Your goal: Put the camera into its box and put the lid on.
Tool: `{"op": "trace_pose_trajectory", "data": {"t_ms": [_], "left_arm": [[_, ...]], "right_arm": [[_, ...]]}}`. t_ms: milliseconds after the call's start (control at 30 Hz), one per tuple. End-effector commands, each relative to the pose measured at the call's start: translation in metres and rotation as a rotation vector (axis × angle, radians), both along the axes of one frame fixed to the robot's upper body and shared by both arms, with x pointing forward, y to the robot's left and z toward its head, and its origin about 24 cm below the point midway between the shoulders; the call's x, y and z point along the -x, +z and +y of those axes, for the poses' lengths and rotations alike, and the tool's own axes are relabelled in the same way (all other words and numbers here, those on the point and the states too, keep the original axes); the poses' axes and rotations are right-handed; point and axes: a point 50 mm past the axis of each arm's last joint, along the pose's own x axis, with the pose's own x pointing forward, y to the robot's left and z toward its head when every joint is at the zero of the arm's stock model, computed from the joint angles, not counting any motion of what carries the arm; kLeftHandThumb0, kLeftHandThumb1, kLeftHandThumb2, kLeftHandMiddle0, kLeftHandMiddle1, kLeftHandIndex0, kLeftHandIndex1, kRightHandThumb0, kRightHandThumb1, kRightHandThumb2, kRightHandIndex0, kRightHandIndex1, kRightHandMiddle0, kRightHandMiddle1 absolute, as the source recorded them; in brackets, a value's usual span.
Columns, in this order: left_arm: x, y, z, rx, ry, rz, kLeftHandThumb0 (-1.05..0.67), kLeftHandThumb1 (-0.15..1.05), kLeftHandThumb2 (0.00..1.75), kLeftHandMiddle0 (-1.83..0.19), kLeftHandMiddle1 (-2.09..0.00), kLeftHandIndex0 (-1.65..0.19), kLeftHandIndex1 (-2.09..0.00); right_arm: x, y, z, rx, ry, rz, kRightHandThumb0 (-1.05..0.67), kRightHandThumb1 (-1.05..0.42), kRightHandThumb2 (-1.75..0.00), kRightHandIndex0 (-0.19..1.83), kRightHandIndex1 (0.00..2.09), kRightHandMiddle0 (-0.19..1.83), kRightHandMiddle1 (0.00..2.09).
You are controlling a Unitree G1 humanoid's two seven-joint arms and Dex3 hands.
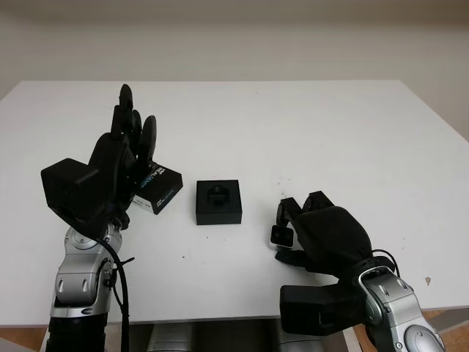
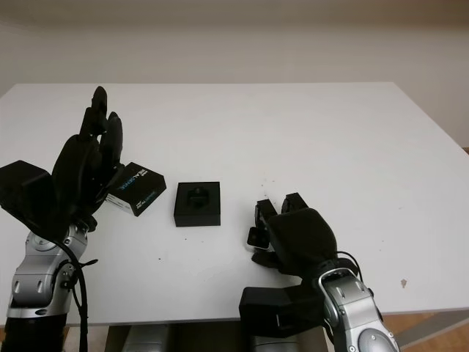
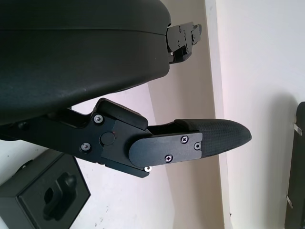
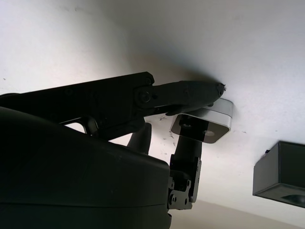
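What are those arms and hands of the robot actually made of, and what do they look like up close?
Each arm ends in a matt black hand: the left hand and the right hand have rounded black shells and jointed fingers with textured tips, their plates fixed by small screws. The wrists are rounded silver-grey housings, a black cable looping beside the left one.

Both eye views look forward and down across the white bench [image 1: 308, 125] from slightly offset spots; each wrist view sits close behind its own robot hand, sharing the open box [image 1: 218, 202].
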Motion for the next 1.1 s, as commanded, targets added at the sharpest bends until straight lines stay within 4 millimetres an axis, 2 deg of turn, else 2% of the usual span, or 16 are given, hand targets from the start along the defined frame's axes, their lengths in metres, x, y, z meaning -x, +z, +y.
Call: {"op": "trace_pose_trajectory", "data": {"t_ms": [0, 233, 300, 333, 400, 500, 633, 800, 1067], "left_arm": [[0.001, 0.006, 0.000, 0.007, 0.000, -0.030, -0.84, 1.05, 0.53, 0.19, 0.00, 0.19, 0.00], [0.001, 0.005, 0.000, 0.000, -0.007, -0.029, -0.83, 1.05, 0.55, 0.19, 0.00, 0.19, 0.00], [0.001, 0.005, -0.001, 0.001, -0.009, -0.026, -0.83, 1.05, 0.55, 0.19, 0.00, 0.19, 0.00], [0.001, 0.005, -0.001, 0.002, -0.011, -0.025, -0.83, 1.05, 0.55, 0.19, 0.00, 0.19, 0.00], [0.001, 0.004, -0.001, 0.003, -0.010, -0.019, -0.83, 1.05, 0.55, 0.19, 0.00, 0.19, 0.00], [0.001, 0.004, -0.002, 0.008, -0.011, -0.015, -0.83, 1.05, 0.55, 0.19, 0.00, 0.19, 0.00], [0.002, 0.004, -0.001, 0.013, -0.009, -0.011, -0.82, 1.05, 0.55, 0.19, 0.00, 0.19, 0.00], [0.003, 0.004, 0.000, 0.011, -0.008, -0.010, -0.81, 1.05, 0.57, 0.19, 0.00, 0.19, 0.00], [0.004, 0.004, 0.002, -0.018, -0.004, -0.023, -0.82, 1.05, 0.57, 0.19, 0.00, 0.19, 0.00]], "right_arm": [[-0.001, -0.005, -0.004, 0.007, -0.008, 0.012, -0.36, -1.05, -0.13, -0.17, 1.68, 0.09, 1.56], [-0.002, -0.005, -0.007, -0.055, 0.002, -0.015, -0.35, -1.05, -0.11, -0.17, 1.66, 0.16, 1.38], [-0.002, -0.005, -0.007, -0.107, -0.002, -0.026, -0.35, -1.05, -0.11, -0.14, 1.59, 0.18, 1.37], [-0.003, -0.005, -0.008, -0.133, -0.007, -0.028, -0.36, -1.05, -0.11, -0.09, 1.47, 0.16, 1.44], [-0.006, -0.004, -0.009, -0.238, -0.047, 0.001, -0.35, -1.05, -0.11, -0.05, 1.37, 0.15, 1.49], [-0.019, 0.000, -0.018, -0.410, -0.116, 0.036, -0.37, -1.05, -0.10, 0.06, 1.15, 0.19, 1.43], [-0.037, 0.004, -0.029, -0.548, -0.166, 0.061, -0.42, -1.05, -0.08, 0.13, 0.96, 0.23, 1.52], [-0.054, 0.006, -0.038, -0.611, -0.202, 0.085, -0.48, -1.04, -0.07, 0.18, 0.95, 0.26, 1.66], [-0.068, -0.004, -0.049, -0.739, -0.270, 0.175, -0.47, -1.01, -0.05, 0.18, 0.81, 0.33, 1.59]]}}
